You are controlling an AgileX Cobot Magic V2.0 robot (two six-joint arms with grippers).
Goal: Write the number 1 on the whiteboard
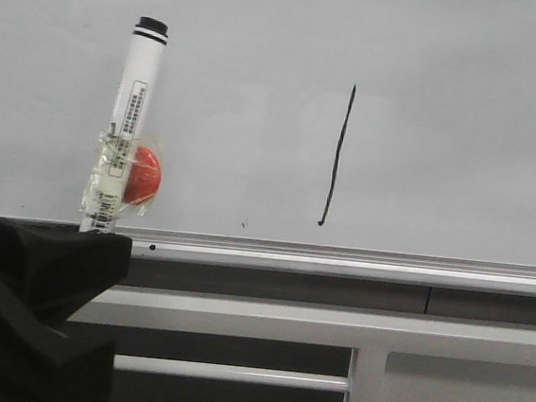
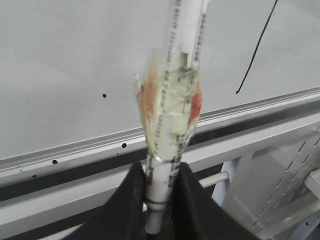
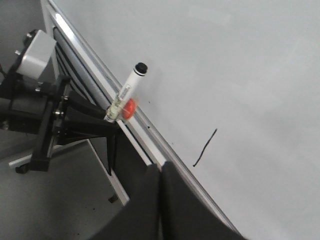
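A glossy white whiteboard fills the background of the front view, with a silver aluminium rail running along its lower edge and grey-white cabinet panels with a horizontal bar beneath.

The left gripper has its black jaws pressed tight against the lower barrel of a white marker pen, so it is clamped on the pen with no gap showing. In the front view the gripper sits at about 8 o'clock, and the pen rises from it toward 11 o'clock, nearly upright and tilted slightly, its black ringed end uppermost. Clear tape is wrapped around the pen's middle, binding a red-orange rounded piece to its side. From the right wrist view the pen's upper end appears to stand a little off the board, though contact cannot be judged for certain.

The right gripper shows its two dark fingers drawn together with only a thin seam between them, and nothing held.

The number 1 is a thin black, slightly slanted stroke on the board, at about 2 o'clock from the pen and well apart from it, its lower end just above the rail. A few tiny black dots mark the board near the rail.
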